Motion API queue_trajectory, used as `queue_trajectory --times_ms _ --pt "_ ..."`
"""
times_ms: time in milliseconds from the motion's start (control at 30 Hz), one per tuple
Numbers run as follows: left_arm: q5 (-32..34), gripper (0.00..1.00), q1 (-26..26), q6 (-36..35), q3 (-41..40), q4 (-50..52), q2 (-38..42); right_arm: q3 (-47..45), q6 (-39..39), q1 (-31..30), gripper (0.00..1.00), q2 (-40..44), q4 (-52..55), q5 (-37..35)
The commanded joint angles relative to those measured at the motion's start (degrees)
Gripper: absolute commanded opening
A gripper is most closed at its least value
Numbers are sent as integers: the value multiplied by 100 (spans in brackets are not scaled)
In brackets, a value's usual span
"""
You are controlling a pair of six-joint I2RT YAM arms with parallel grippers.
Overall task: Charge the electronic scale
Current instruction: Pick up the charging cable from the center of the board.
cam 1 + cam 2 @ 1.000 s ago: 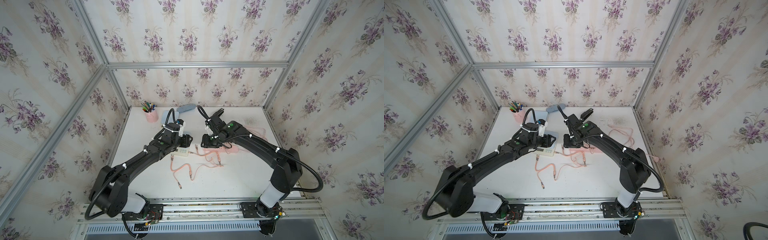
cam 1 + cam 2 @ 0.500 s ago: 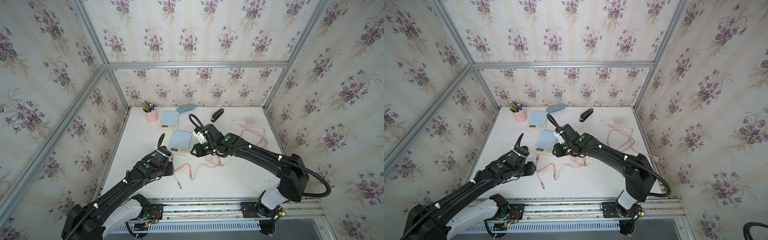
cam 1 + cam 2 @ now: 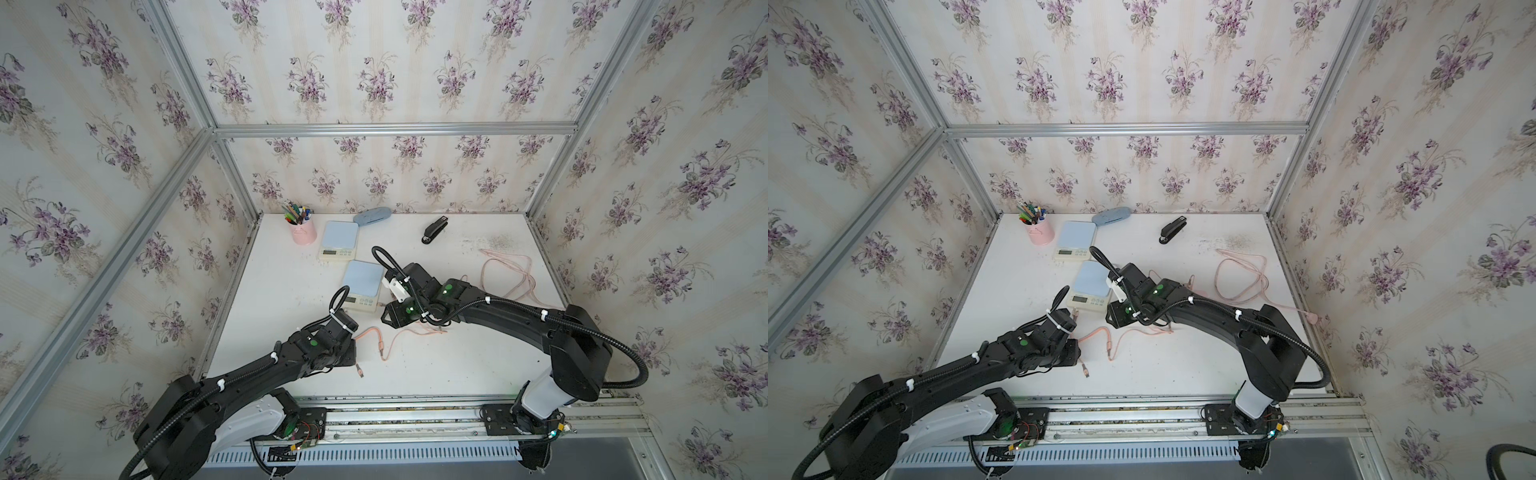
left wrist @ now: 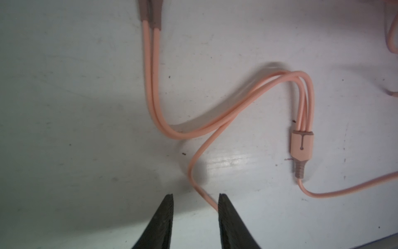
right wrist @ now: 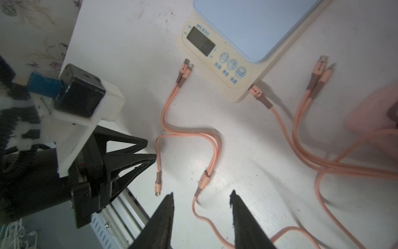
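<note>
The electronic scale (image 3: 362,277) (image 3: 1094,277) (image 5: 258,25), cream with a pale blue plate, lies mid-table. A pink plug (image 5: 257,93) meets its side at a front corner. A second pink charging cable (image 4: 226,114) with a splitter (image 5: 204,179) and several plug ends lies in front of it. My left gripper (image 3: 354,347) (image 3: 1077,347) (image 4: 196,196) is low over the table and open, one thin strand (image 4: 193,168) running in beside a finger. My right gripper (image 3: 385,318) (image 3: 1109,318) (image 5: 201,194) hangs open well above the table by the scale's front corner, holding nothing.
Along the back stand another scale (image 3: 338,240), a pink pen cup (image 3: 302,232), a blue-grey case (image 3: 372,216) and a black stapler (image 3: 434,230). More pink cable (image 3: 509,274) is coiled at the right. A pink block (image 5: 370,116) with a cable lies beside the near scale.
My left arm has drawn back from the scale toward the table's front and come down at the loose cable, its jaws narrowing. My right gripper has shifted forward, to the scale's front corner.
</note>
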State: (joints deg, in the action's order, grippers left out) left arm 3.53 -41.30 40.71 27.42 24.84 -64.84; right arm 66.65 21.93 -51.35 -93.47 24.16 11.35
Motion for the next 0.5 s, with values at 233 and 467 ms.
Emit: queue_trajectory --times_ms 233,467 --pt "432 12 -5 -891 96 -741 -666 -260 -16 216 46 651 -531 -751" --pt "444 1 -97 -2544 693 18 1041 -989 -316 1250 52 2122 -1485 118"
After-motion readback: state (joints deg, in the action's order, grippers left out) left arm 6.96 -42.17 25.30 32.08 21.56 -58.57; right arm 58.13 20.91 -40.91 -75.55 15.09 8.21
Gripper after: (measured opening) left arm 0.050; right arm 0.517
